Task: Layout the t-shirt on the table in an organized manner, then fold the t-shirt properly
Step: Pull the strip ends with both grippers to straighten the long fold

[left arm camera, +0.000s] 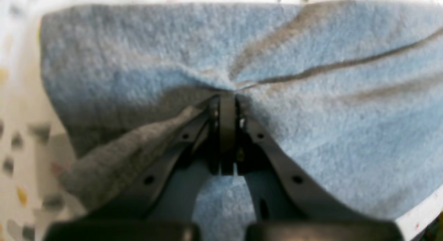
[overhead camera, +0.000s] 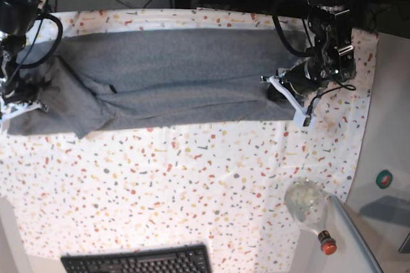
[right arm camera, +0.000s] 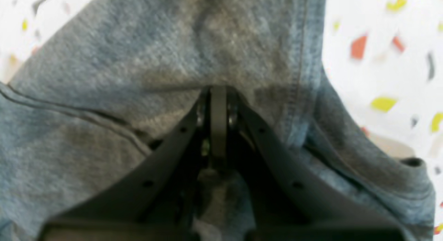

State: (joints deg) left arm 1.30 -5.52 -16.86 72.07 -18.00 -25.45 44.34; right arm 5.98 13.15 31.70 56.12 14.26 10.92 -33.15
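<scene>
The fingers (left arm camera: 221,106) of the left gripper (left arm camera: 226,95) are clenched on a pinch of the t-shirt (overhead camera: 173,81), the grey cloth puckering into creases that fan out from where the tips meet. The right gripper (right arm camera: 218,92) is likewise clamped tight on the fabric, its tips pressed together just beside a stitched hem that runs up the cloth in the right wrist view. In the base view the t-shirt lies stretched across the far part of the table (overhead camera: 192,183), folded lengthwise into a long grey band, with one sleeve spreading out at that view's left end. The left gripper (overhead camera: 277,88) holds the band's end at that view's right, and the right gripper (overhead camera: 22,97) holds the other end at its left. Near the table's front edge lies a black keyboard (overhead camera: 138,261), and at the front right corner a clear bottle (overhead camera: 309,206) with a red cap rests on its side, both well apart from the shirt.
</scene>
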